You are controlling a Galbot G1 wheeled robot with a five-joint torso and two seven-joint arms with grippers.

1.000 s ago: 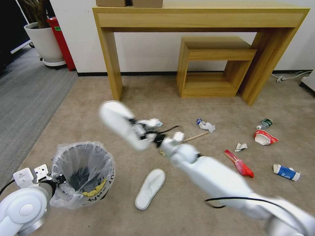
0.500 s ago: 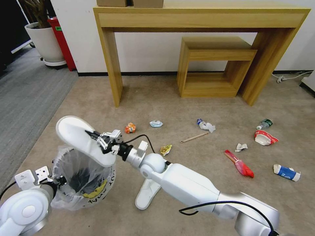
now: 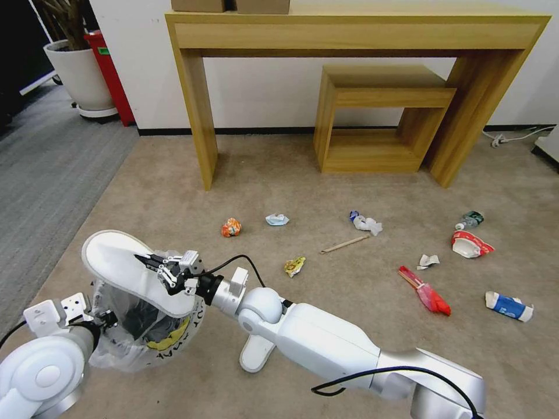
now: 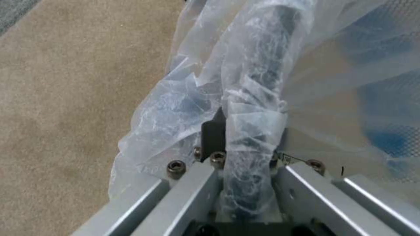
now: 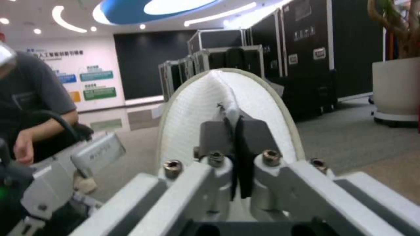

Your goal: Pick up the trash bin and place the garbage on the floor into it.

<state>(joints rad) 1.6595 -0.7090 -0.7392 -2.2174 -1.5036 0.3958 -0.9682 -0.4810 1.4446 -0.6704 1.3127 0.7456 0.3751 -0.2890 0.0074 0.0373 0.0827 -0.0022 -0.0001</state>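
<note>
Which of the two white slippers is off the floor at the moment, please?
The slipper pinched in the right gripper, held over the bin. The other slipper lies flat on the carpet, partly hidden by the right arm.

A mock-up room inside an office or exhibition hall is suggested. A tan carpet (image 3: 174,192) is bordered by a grey ribbed strip (image 3: 46,169), and a wooden console table (image 3: 355,29) is set against a white wall. Black flight cases (image 5: 302,49), ceiling spotlights and wall posters are seen beyond.
</note>
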